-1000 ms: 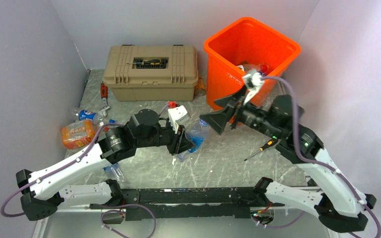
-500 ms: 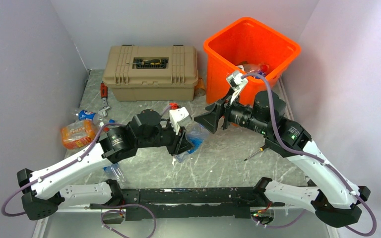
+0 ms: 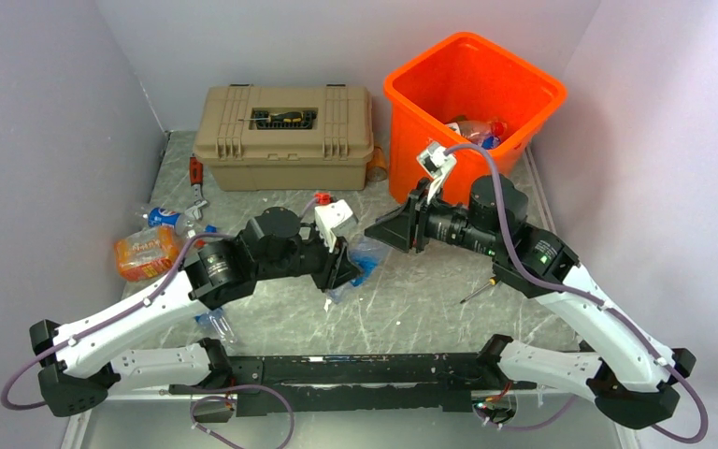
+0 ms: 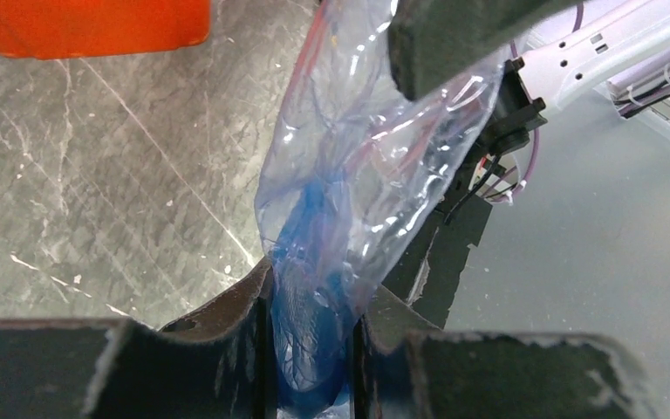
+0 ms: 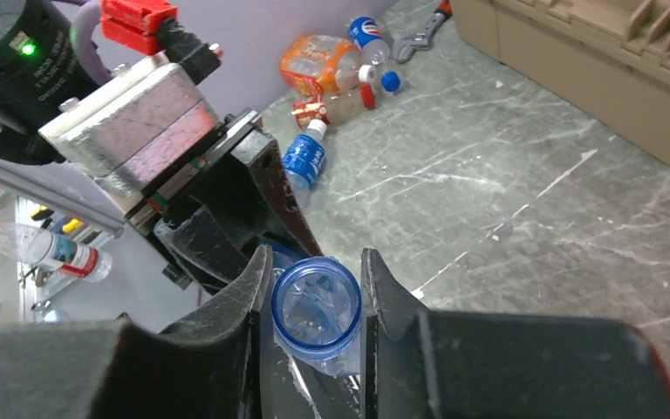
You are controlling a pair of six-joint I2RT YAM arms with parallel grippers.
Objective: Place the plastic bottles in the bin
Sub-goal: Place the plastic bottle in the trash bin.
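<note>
Clear bottle (image 5: 316, 307): neck in right gripper (image 5: 315, 259); body in left gripper (image 4: 316, 290)

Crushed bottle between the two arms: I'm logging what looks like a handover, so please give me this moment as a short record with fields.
object: clear crushed bottle with a blue label
left jaws: shut on its blue-labelled end
right jaws: shut on its blue-ringed neck
position: mid-table, spanning the gap between the two arms
bin: back right, a few bottles already inside
left to collect: orange-wrapped bottle and smaller ones near the table's left edge
</note>
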